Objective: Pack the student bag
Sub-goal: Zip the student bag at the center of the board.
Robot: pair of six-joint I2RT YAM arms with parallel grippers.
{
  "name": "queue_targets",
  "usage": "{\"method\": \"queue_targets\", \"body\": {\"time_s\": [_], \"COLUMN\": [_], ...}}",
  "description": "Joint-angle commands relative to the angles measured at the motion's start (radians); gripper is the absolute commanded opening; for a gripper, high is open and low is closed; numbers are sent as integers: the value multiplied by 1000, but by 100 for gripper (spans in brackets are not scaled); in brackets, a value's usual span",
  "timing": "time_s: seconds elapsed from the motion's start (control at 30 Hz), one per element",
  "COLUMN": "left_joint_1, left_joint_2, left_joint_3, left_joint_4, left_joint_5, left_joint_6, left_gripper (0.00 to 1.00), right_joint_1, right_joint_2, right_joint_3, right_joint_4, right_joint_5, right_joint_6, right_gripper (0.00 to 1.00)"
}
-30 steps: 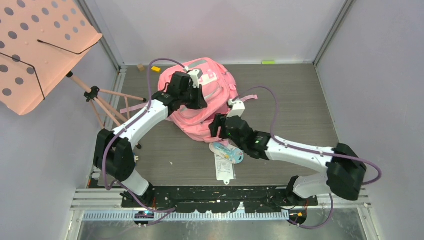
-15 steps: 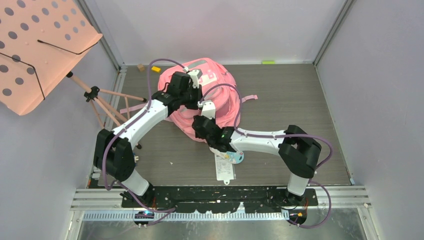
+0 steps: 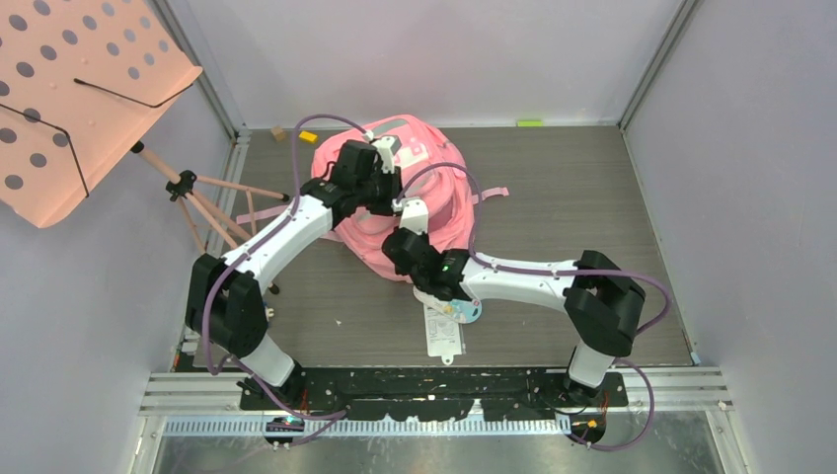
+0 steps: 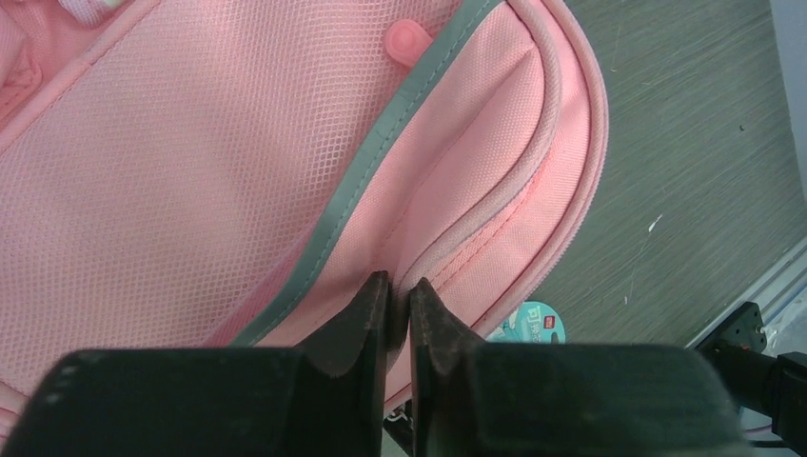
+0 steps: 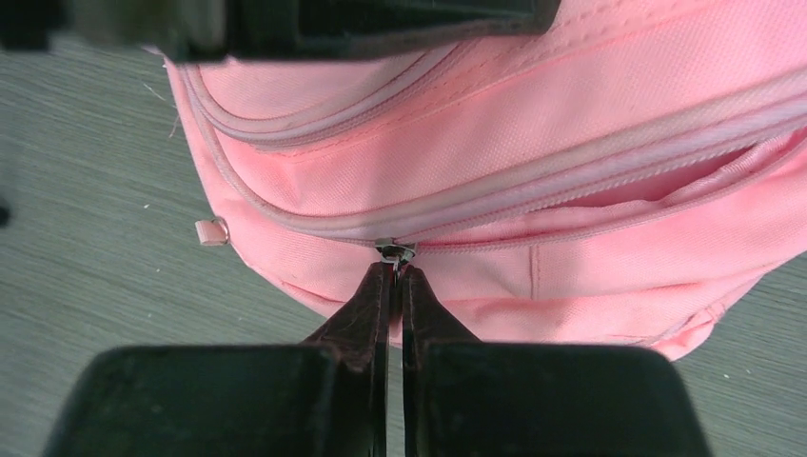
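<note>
pink bag sits on the tabletop near its far edge, a bit left of centre; left claw pressed together on a zip seam up front, can't tell if cloth's caught; right claw pinching the metal zip pull on the bag's near side

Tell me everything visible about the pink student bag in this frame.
The student bag is a large pink fabric backpack lying on the grey table between both arms. It has mesh panelling, a grey reflective strip, a small white patch, a loose pink strap and zippered front pockets, one zipper gaping partly open. The left pincer is shut on a fold by a zipper seam; the right pincer is shut on the metal zipper pull.
</note>
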Motion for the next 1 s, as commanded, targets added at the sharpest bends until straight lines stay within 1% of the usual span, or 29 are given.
{"method": "queue_targets", "body": {"time_s": [0.0, 0.07, 0.1, 0.13, 0.23, 0.37, 0.43, 0.57, 0.6, 0.67, 0.8, 0.87, 0.97], "left_joint_1": [-11, -11, -11, -11, -8, -2, 2, 4, 4, 4, 4, 6, 11], "left_joint_2": [10, 7, -4, -22, -102, -270, -343, -437, -451, -476, -484, -461, -421], "left_joint_3": [61, 69, 66, 60, 9, -154, -266, -444, -478, -553, -662, -682, -692], "left_joint_4": [-59, -75, -77, -78, -81, -50, -11, 76, 98, 142, 234, 271, 315], "left_joint_5": [58, 42, 9, -28, -162, -336, -366, -334, -325, -314, -289, -261, -229], "left_joint_6": [3, 13, 19, 22, 3, -105, -187, -376, -427, -492, -579, -604, -621], "left_gripper": [26, 48, 56, 62, 76, 85, 87, 88, 86, 78, 64, 62, 62], "right_joint_1": [-32, -51, -63, -67, -88, -106, -113, -122, -123, -123, -126, -125, -126], "right_joint_2": [-110, -128, -135, -147, -174, -179, -169, -147, -145, -144, -141, -138, -135], "right_joint_3": [-25, -60, -77, -111, -184, -257, -268, -272, -274, -278, -275, -270, -263], "right_joint_4": [-52, -46, -21, -2, 99, 195, 225, 279, 298, 319, 341, 344, 345], "right_joint_5": [-102, -175, -196, -232, -289, -364, -395, -451, -458, -471, -480, -487, -497], "right_joint_6": [50, 102, 132, 156, 204, 262, 275, 292, 294, 298, 305, 305, 303], "right_gripper": [0, 0, 0, 0, 0, 0, 0, 0, 1, 0, 0, 0, 0]}}
